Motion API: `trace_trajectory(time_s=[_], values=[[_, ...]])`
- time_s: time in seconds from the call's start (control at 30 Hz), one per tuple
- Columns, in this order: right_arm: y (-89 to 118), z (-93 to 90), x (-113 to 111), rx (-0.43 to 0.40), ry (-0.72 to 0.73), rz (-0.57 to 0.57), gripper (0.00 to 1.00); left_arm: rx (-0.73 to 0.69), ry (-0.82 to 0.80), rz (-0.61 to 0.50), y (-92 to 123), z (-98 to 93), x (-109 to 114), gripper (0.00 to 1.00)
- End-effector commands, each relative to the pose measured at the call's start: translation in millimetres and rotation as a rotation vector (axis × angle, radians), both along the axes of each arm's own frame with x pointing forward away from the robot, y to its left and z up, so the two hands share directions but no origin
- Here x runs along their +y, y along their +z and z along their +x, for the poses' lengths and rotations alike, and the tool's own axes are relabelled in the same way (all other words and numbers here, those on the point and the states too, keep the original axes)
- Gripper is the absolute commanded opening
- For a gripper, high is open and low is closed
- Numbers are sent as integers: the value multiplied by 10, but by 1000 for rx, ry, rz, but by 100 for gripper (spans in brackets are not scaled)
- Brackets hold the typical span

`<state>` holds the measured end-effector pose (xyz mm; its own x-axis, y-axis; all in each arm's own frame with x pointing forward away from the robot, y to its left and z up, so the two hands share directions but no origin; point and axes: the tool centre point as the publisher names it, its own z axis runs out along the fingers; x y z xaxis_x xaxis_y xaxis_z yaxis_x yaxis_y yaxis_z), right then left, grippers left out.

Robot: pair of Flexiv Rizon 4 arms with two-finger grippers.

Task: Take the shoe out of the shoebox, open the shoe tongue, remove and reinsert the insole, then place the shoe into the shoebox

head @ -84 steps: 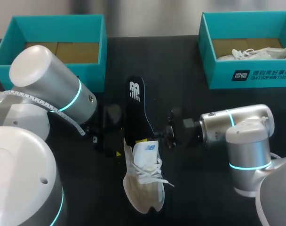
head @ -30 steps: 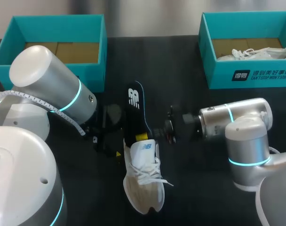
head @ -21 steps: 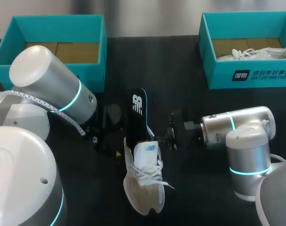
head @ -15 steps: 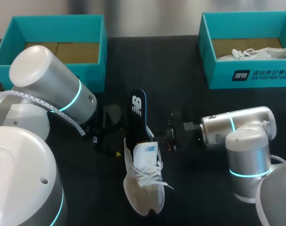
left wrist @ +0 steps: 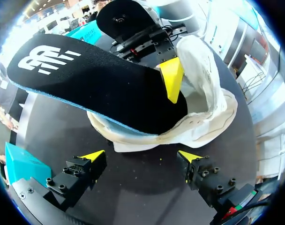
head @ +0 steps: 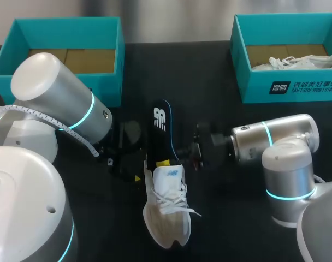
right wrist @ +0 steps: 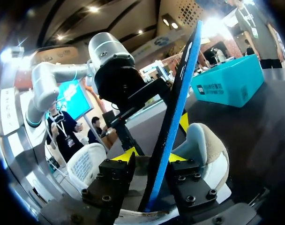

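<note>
- On the black table top (head: 226, 224), everything sits apart from two teal cardboard shoeboxes at the far edge. The left shoebox (head: 67, 22) shows only brown card inside, and the right shoebox (head: 253, 90) holds another white shoe. Both are well apart from the work spot, which probably leaves the arms room.
- silver left arm (head: 57, 98): comes in low from the left and ends just beside the shoe's heel, likely posted there to steady it.
- silver right arm (head: 275, 142): comes in level from the right, with its wrist aimed at the shoe's mouth.
- white mesh lace-up shoe (head: 166, 218): lies on the table between the arms, outside both boxes, toe toward the near edge. The tongue is lifted, so the mouth is open for the insole.
- black foam insole with blue edge (head: 160, 123): front end is down inside the shoe, heel end sticks out and tilts up toward the far side. It is partway in; I can't tell whether it is going in or coming out.
- right gripper (right wrist: 152, 157): part open around the insole, a finger on each side, just above the collar. Fingers that close likely keep it in line for sliding.
- left gripper (left wrist: 140, 157): fingers spread wide with nothing between them, the shoe's heel just ahead.
</note>
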<state>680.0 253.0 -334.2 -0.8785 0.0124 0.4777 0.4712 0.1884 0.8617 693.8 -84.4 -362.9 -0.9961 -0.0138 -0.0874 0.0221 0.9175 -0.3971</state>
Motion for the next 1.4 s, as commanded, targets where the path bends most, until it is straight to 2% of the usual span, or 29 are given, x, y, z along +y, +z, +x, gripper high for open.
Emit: trace_trajectory(time_s=[0.03,0.27,0.37,0.4,0.43,0.47,0.63,1.0,1.13,1.23,1.27,1.33,1.4], values=[[52,73,39,-5,21,-13,40,0,-1,-2,3,-8,12,100],[139,163,71,-24,29,-10,37,0,-1,-2,3,-8,12,100],[152,214,75,-20,22,-2,31,0,-1,-2,3,-8,12,100],[153,230,76,-13,10,0,28,0,-1,-2,3,-8,12,100],[150,244,75,-7,4,1,16,0,-1,-2,3,-8,12,100],[142,251,71,-5,1,5,0,0,-1,-2,3,-8,12,100],[16,205,39,33,-18,8,0,0,-1,-2,3,-8,12,100],[-247,-55,-10,145,-27,-11,0,0,-1,-2,3,-8,12,100],[-296,-108,-27,171,-28,-16,0,0,-1,-2,3,-8,12,100],[-256,-102,-30,162,-30,-12,0,0,-1,-2,3,-8,12,100],[-224,-88,-27,152,-30,-11,13,0,-1,-2,3,-8,12,100],[-155,-59,-13,127,-25,-9,31,0,-1,-2,3,-8,12,100],[-92,-25,-1,104,-18,-9,34,0,-1,-2,3,-8,12,100]])
